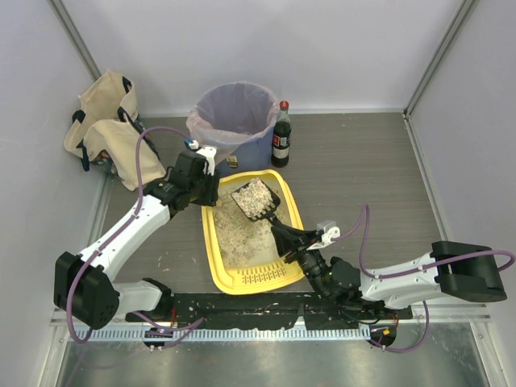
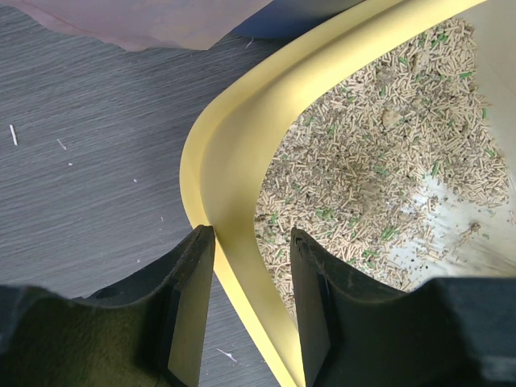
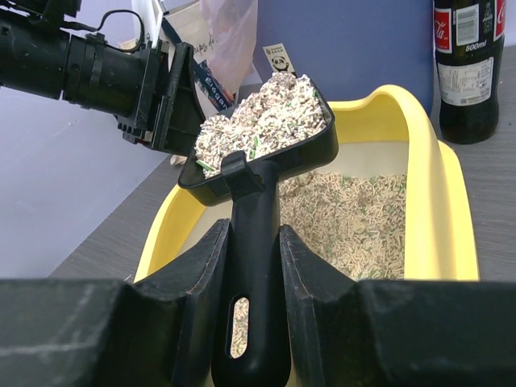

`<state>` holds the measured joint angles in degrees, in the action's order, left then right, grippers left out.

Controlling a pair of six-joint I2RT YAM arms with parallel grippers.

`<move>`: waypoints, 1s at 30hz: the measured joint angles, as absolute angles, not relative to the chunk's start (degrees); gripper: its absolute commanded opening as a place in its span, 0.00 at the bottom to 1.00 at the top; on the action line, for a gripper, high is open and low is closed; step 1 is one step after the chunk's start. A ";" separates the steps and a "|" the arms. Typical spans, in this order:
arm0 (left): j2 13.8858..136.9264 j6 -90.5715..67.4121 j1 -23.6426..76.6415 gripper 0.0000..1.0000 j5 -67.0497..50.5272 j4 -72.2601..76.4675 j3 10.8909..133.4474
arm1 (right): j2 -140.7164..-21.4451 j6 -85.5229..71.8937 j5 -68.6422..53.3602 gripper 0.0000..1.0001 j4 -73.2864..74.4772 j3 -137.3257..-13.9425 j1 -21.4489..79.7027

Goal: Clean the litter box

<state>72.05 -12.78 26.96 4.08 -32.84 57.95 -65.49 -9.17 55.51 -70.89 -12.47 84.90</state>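
Note:
The yellow litter box point(image 1: 208, 242) lies mid-table with beige granules point(image 1: 242, 230) and its slotted grille point(image 1: 258, 280) at the near end. My left gripper point(image 1: 205, 196) sits at its far left corner; in the left wrist view the jaws point(image 2: 251, 242) straddle the yellow rim point(image 2: 234, 105) without gripping it. My right gripper point(image 1: 286, 238) is shut on the handle of a black scoop point(image 1: 255, 199). The scoop point(image 3: 266, 121) is heaped with granules and held above the litter box point(image 3: 419, 201), with the right gripper point(image 3: 254, 238) clamped on its handle.
A round blue bin point(image 1: 234, 117) with a clear liner stands just behind the box. A dark cola bottle point(image 1: 281, 135) stands to its right. A beige bag point(image 1: 105, 125) lies at the back left. Grey walls close in on both sides.

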 measured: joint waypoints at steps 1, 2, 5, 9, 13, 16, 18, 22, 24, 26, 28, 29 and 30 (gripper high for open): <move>72.05 -12.78 26.96 0.46 4.10 -32.84 57.95 | -65.39 -8.51 55.53 0.01 -71.24 -12.47 85.06; 72.05 -12.78 26.96 0.46 4.10 -32.84 57.95 | -65.39 -7.66 55.53 0.02 -71.57 -12.47 85.17; 72.12 -12.75 26.96 0.45 4.29 -32.84 57.95 | -65.39 -5.08 55.77 0.01 -71.99 -12.47 85.78; 72.51 -12.75 27.00 0.45 4.49 -32.84 57.95 | -65.39 -3.01 55.86 0.02 -72.05 -12.47 86.48; 72.97 -12.78 27.00 0.45 4.51 -32.84 57.95 | -66.39 -1.72 56.05 0.01 -72.49 -12.45 86.56; 73.36 -12.75 27.00 0.45 4.54 -32.84 57.95 | -66.85 0.82 56.58 0.01 -72.42 -12.40 86.59; 73.43 -12.73 27.00 0.45 4.54 -32.84 57.95 | -66.76 2.46 56.69 0.01 -72.42 -12.40 86.56; 73.43 -12.73 26.98 0.45 4.56 -32.84 57.95 | -66.74 3.62 56.69 0.01 -72.44 -12.43 86.52; 73.43 -12.73 26.98 0.44 4.56 -32.84 57.95 | -66.74 3.31 56.69 0.01 -72.44 -12.43 86.50; 73.43 -12.73 26.98 0.44 4.56 -32.84 57.95 | -66.76 2.72 56.69 0.01 -72.44 -12.43 86.50; 73.43 -12.73 26.98 0.44 4.56 -32.84 57.95 | -66.74 1.58 56.80 0.01 -72.44 -12.43 86.30; 73.43 -12.73 26.98 0.45 4.56 -32.84 57.95 | -66.67 0.93 56.90 0.01 -72.42 -12.43 86.00; 73.43 -12.73 26.98 0.44 4.56 -32.84 57.95 | -66.46 0.21 56.93 0.01 -72.38 -12.43 85.71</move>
